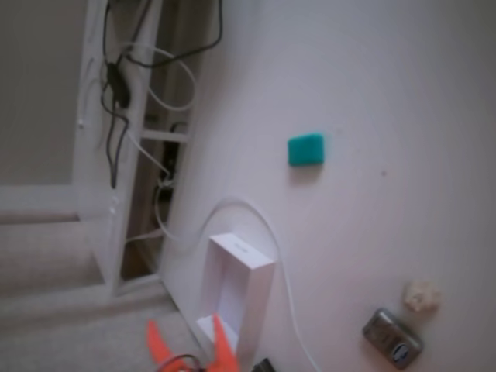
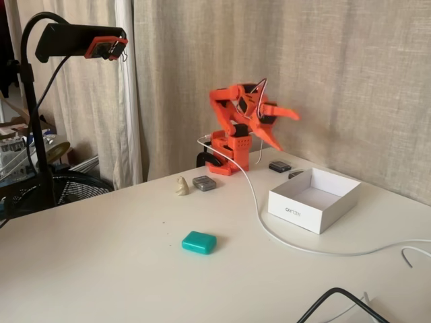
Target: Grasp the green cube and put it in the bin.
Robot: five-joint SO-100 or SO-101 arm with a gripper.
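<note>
Presently the cube (image 2: pixel 199 242) lies flat on the table (image 2: pixel 101 269), at 8 o'clock from the bin (image 2: pixel 314 200), well apart. Judged light, rigid, smooth; best pinched across its short sides. Farthest, the arm is folded upright, gripper (image 2: pixel 286 131) spread open, empty

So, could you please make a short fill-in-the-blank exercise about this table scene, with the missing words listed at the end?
1. The green cube lies on the table, ____ the white bin.
2. The inside of the bin looks ____.
3. The orange gripper is raised in the air with its jaws ____.
4. A white ____ runs across the table between the cube and the bin.

Missing words: outside; empty; open; cable
</note>
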